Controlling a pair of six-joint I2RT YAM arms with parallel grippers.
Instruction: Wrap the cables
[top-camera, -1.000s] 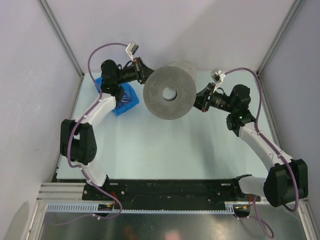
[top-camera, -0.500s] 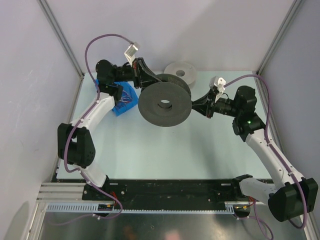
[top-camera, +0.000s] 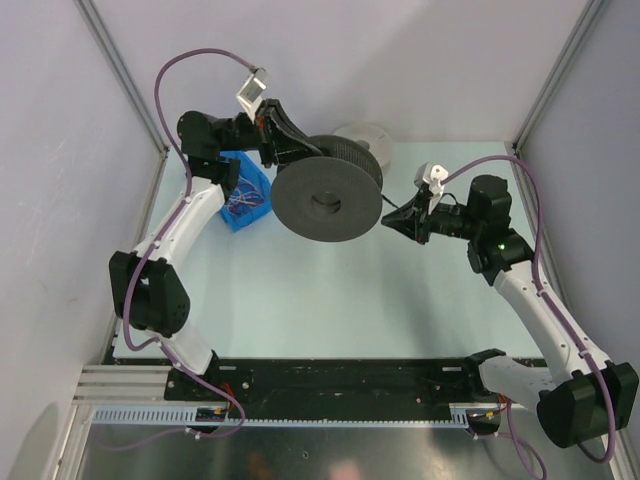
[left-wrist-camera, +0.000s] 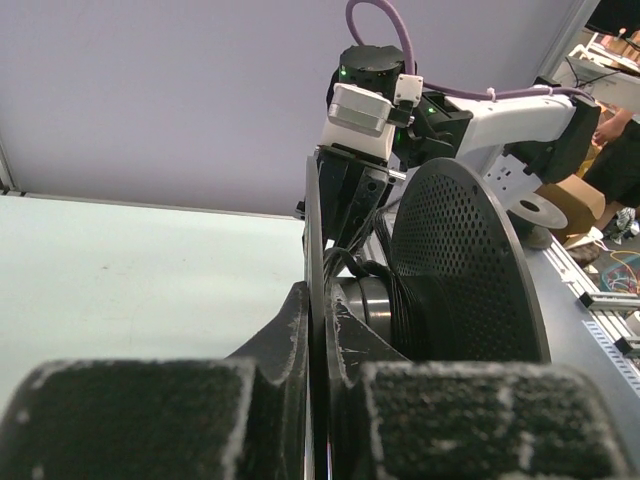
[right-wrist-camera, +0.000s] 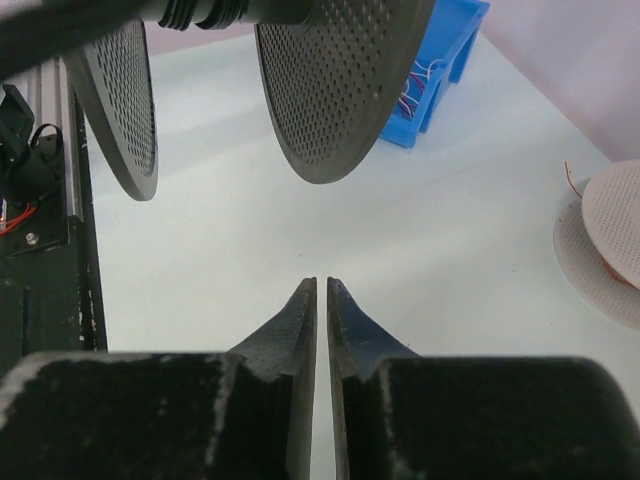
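Observation:
A large dark perforated spool hangs tilted above the table. My left gripper is shut on the rim of one of its flanges, and in the left wrist view the jaws clamp the thin disc edge. Black cable is wound round the hub between the flanges, with a loose loop near my fingers. My right gripper is shut on the black cable just right of the spool. In the right wrist view both flanges hang ahead.
A light grey spool lies flat at the back of the table, behind the dark one; it also shows in the right wrist view with red wire. A blue bin with thin wires stands at the back left.
My left arm has lifted and tipped the dark spool from face-up towards edge-on and moved it slightly left. My right gripper has drawn back from the spool's edge, down and right.

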